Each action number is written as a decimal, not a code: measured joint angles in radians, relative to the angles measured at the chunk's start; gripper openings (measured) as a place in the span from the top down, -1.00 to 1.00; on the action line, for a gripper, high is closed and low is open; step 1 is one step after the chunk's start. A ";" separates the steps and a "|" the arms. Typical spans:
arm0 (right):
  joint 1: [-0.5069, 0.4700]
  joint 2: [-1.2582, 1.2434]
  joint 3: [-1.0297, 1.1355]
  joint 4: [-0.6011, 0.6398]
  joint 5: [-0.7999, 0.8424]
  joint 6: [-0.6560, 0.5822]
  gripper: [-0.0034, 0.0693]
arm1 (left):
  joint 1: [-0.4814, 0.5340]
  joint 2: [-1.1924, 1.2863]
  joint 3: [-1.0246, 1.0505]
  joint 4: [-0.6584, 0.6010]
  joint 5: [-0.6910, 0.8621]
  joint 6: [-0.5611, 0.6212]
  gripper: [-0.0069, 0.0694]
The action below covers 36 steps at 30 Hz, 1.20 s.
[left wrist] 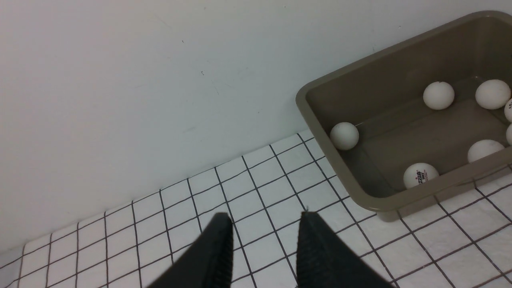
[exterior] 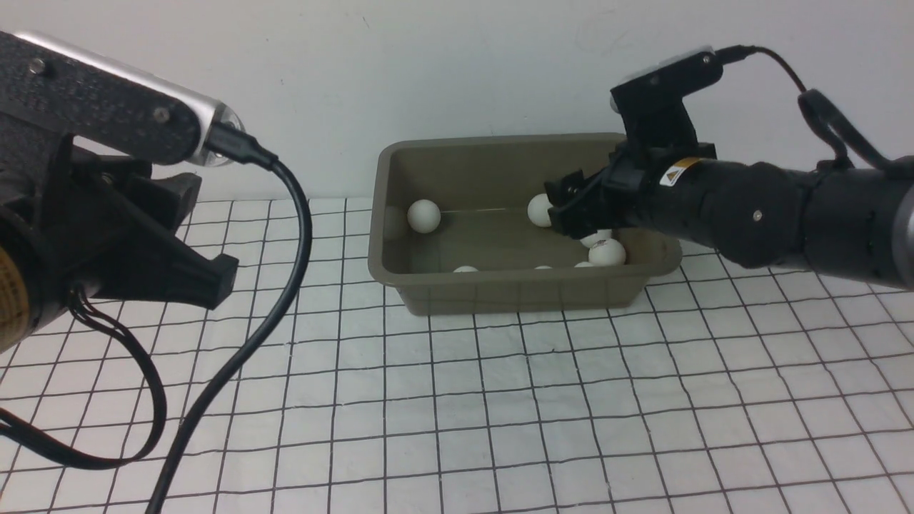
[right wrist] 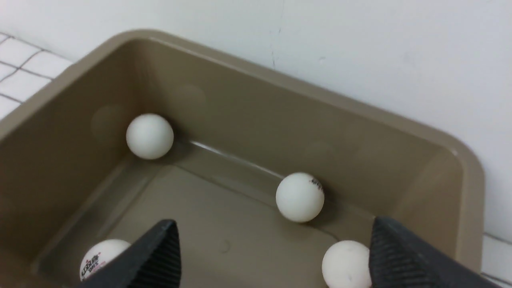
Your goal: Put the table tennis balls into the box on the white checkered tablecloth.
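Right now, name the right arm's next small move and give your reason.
Probably lift the right gripper straight up out of the olive-grey plastic box. Its jaws stand wide open over the box floor with nothing between them, white table tennis balls lie loose inside, and no ball shows on the checkered tablecloth.

- The white checkered tablecloth (exterior: 500, 400), slightly wrinkled, covers the tabletop up to the wall.
- The box (exterior: 514, 293) stands directly on it, near the wall.

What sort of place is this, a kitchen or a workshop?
Probably a lab test bench, neither of those: a bare white wall, a white checkered tablecloth, and only a box of table tennis balls between two robot arms.
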 joint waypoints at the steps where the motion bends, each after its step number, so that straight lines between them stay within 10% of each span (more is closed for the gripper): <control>1: 0.000 -0.013 0.000 -0.001 0.002 -0.006 -0.68 | 0.000 0.000 0.000 0.000 0.000 -0.001 0.27; 20: -0.020 -0.663 0.000 -0.014 0.159 -0.128 -0.45 | 0.000 0.000 0.000 -0.015 -0.094 -0.011 0.27; 36: -0.277 -1.033 0.000 -0.152 0.750 -0.014 -0.42 | 0.000 0.000 0.000 -0.022 -0.105 -0.018 0.27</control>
